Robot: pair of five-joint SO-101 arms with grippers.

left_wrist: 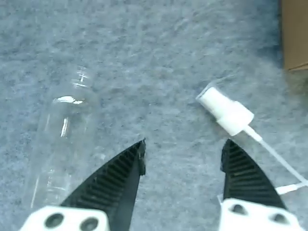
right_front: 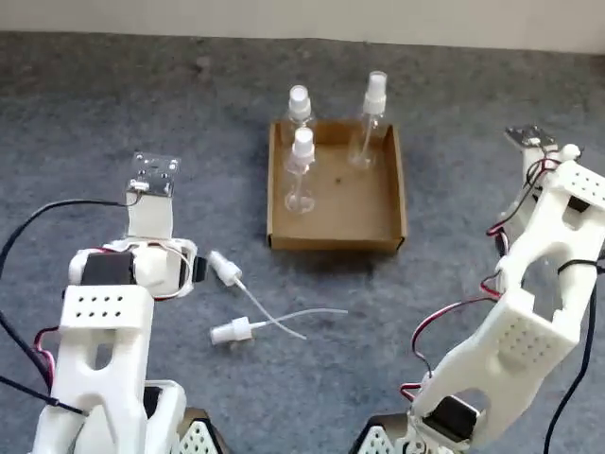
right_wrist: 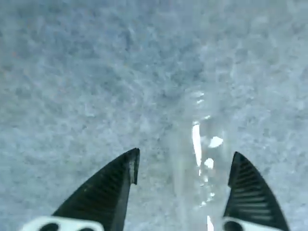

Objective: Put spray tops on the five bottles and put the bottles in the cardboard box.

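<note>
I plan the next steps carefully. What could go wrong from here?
The clear plastic bottle lying beside the open left gripper might roll if nudged. The thin tube of one white spray top seems to cross that of the other spray top, so lifting one may drag the other.

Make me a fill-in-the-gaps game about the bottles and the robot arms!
1. ___ upright bottles in the cardboard box wear spray tops.
2. ___ loose spray tops lie on the grey carpet.
3. The left gripper and the right gripper both have their fingers ___.
4. The clear bottle near the left gripper lies on its side with no ___ on it.

Missing words: three; two; open; spray top.
</note>
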